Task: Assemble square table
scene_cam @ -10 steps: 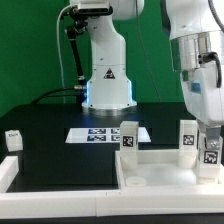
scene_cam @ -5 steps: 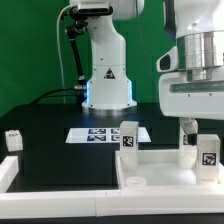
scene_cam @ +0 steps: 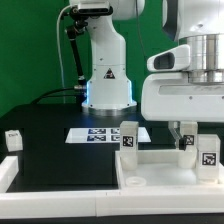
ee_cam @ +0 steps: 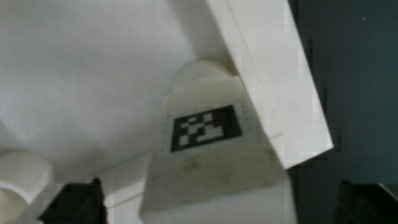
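Gripper noted with jaws spread wide, nothing held. A tagged leg is seen between the fingers, with room left on both sides. The square panel is laid near the front edge of the table, toward the exterior view's right. A second leg is seen upright at its far corner. The marker board is placed behind. A lone leg is set well apart at the exterior view's left.
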Robot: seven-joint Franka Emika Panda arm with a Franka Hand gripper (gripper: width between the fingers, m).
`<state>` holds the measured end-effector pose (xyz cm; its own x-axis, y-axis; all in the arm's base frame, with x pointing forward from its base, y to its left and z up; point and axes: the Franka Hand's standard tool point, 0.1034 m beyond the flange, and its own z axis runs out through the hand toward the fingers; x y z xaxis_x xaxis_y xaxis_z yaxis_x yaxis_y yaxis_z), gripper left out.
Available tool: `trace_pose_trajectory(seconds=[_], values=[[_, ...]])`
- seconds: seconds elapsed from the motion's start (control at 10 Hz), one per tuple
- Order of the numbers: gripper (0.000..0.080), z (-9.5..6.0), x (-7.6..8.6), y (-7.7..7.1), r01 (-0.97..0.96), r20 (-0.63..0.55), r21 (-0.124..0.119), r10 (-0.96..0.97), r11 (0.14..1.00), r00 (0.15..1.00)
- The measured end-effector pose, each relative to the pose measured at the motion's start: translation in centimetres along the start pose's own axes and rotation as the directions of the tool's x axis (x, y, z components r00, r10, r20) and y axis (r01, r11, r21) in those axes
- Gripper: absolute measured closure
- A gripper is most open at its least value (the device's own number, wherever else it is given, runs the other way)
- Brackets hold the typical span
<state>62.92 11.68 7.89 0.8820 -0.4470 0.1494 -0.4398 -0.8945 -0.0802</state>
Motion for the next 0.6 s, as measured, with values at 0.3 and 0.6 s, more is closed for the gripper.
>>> trace_pose_trajectory(seconds=[0.3,0.6], values=[[0.0343,0.05,0.0,0.04,-0.045,0.0,-0.001,0.045,0.999,0.999],[0.0511,0.09,0.01,0.14,-0.24,0.001,-0.002,0.24,0.971,0.971]])
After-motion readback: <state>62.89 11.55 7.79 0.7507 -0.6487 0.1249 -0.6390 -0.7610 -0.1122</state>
